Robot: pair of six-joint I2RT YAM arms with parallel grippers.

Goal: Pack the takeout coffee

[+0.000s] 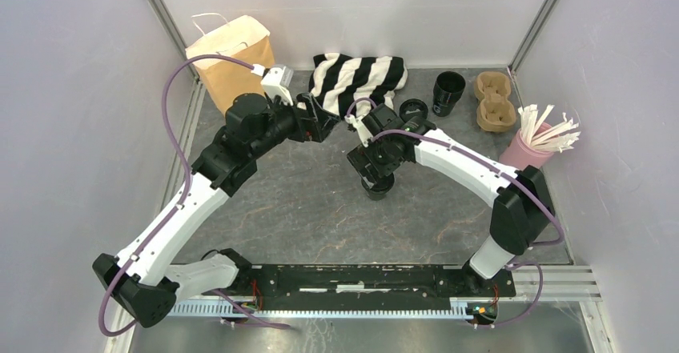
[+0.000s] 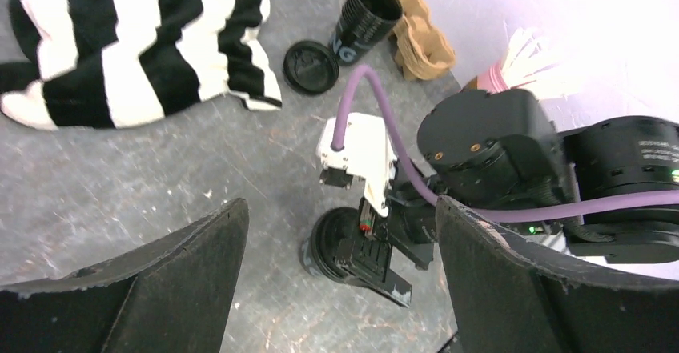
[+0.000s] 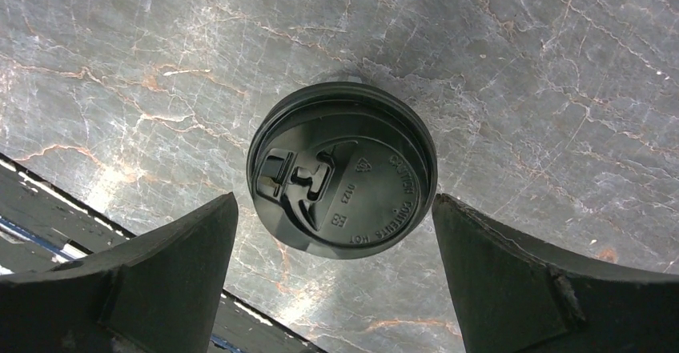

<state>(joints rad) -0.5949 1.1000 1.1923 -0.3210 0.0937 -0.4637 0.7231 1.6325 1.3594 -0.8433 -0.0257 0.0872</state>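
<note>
Packing has barely begun. The takeout coffee (image 3: 343,169), a small black cup with its lid on, stands upright near the middle of the grey table (image 1: 304,209), not yet lifted. My right pincer (image 3: 332,209) hangs straight above it, jaws wide apart, one on each side of the lid, touching nothing. My left pincer (image 2: 340,205) is also spread wide and empty, hovering near a black-and-white striped cloth (image 1: 360,77).

Left to do, as I judge it: close on the cup, carry it to the brown paper bag (image 1: 232,57) in the far left corner, and set it inside. I cannot tell whether the bag's mouth is open. My own left arm lies between cup and bag and may be in the way.

Along the far edge, right of the cloth, are a loose flat lid (image 1: 413,110), a lidless black cup (image 1: 448,90), cardboard cup carriers (image 1: 494,101) and a pink cup of white sticks (image 1: 524,149)
</note>
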